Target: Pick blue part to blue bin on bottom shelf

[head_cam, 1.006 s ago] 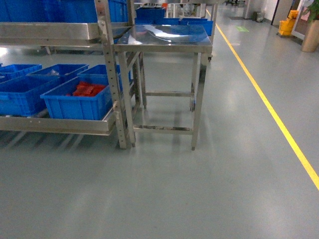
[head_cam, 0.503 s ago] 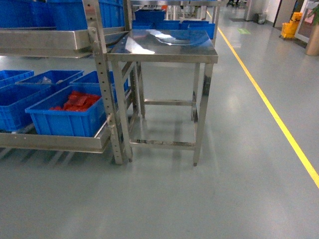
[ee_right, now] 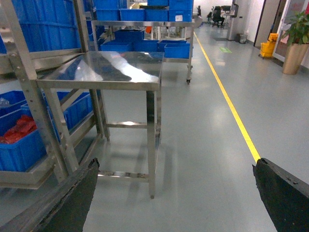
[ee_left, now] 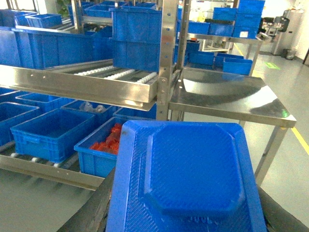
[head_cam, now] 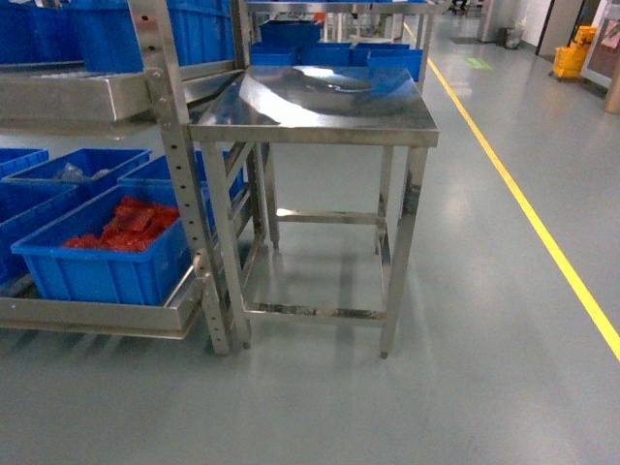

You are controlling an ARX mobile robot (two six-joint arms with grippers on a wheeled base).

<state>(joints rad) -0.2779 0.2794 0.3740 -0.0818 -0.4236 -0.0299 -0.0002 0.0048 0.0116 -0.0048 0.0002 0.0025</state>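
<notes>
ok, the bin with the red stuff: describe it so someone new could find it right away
Start at the steel table beside the yellow floor line, then go to the rack's perforated upright on its left. On the bottom shelf, the blue bin nearest that upright is the one. It alone holds red parts.

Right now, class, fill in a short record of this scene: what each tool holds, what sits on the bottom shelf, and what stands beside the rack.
Left tool: closed around the blue plastic tray-shaped part
Right tool: open, holding nothing
Bottom metal shelf: blue plastic bin of red pieces; empty blue plastic bin beside it
Beside rack: stainless steel table
Floor: yellow painted line, right of table
Task status: part not yet in a bin
</notes>
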